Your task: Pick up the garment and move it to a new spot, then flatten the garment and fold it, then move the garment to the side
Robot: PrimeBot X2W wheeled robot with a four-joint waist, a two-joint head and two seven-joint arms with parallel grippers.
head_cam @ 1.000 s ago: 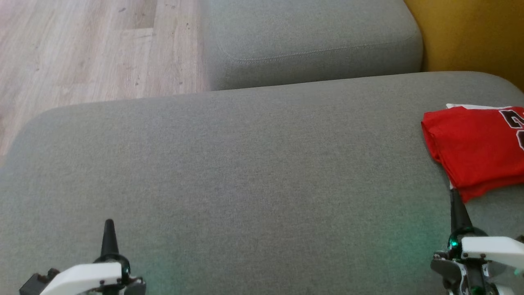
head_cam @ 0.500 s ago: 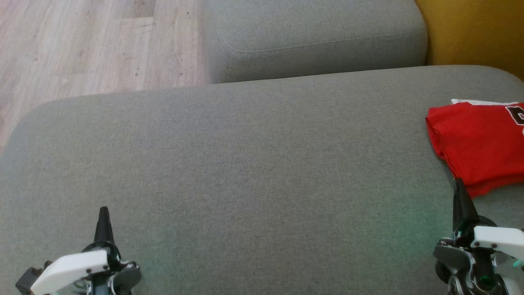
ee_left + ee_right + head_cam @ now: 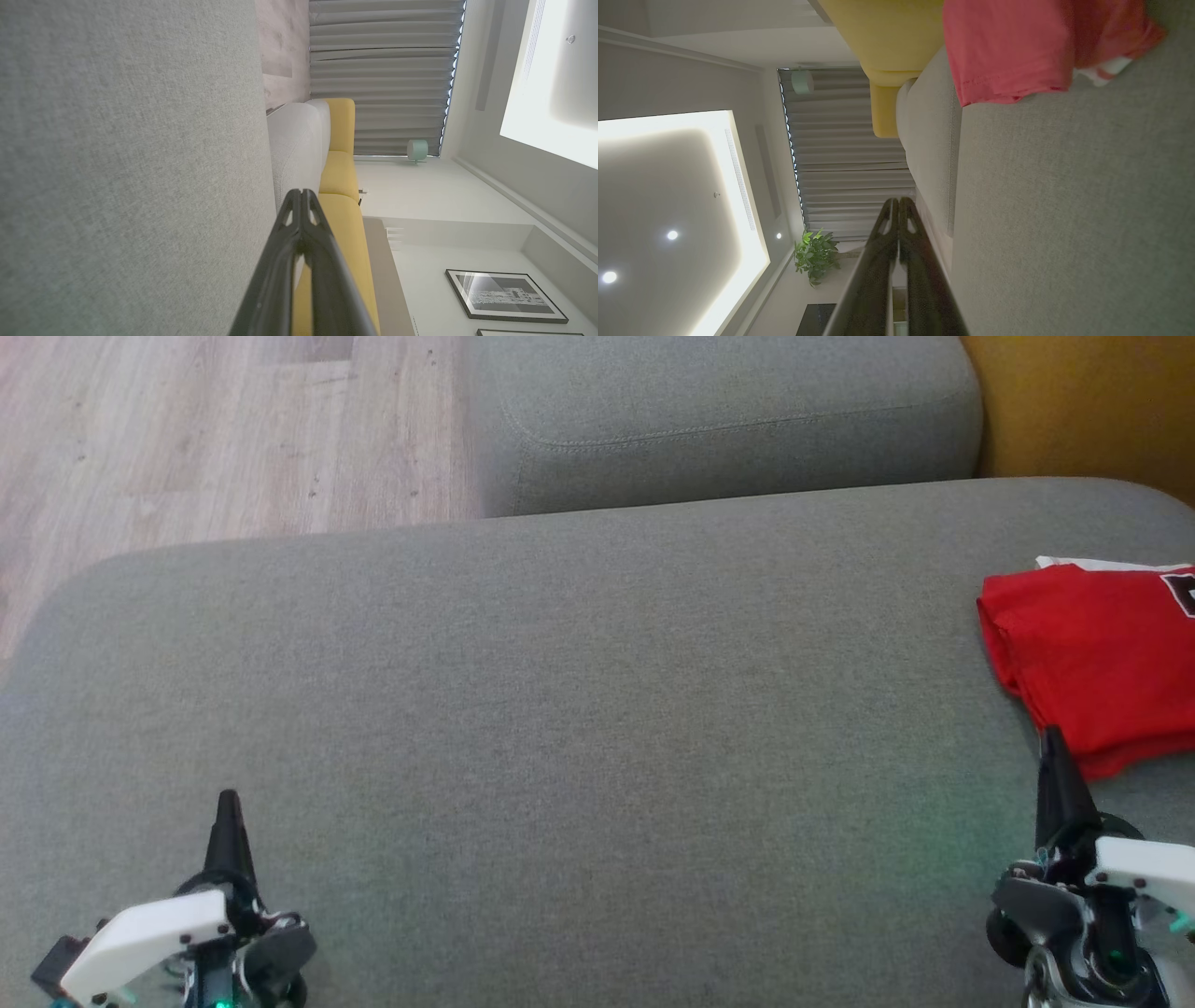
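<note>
A: What lies on the grey seat cushion (image 3: 579, 709)?
B: A folded red garment (image 3: 1092, 653), at the right edge, with a white strip along its far side.
A: And the grippers?
B: Left gripper (image 3: 227, 798), lower left, well apart from the garment. Right gripper (image 3: 1053, 733), lower right, tip at the garment's near edge. Each appears as one dark spike.

Grey sofa (image 3: 579, 709), wood floor (image 3: 187, 439) (pale planks)
</note>
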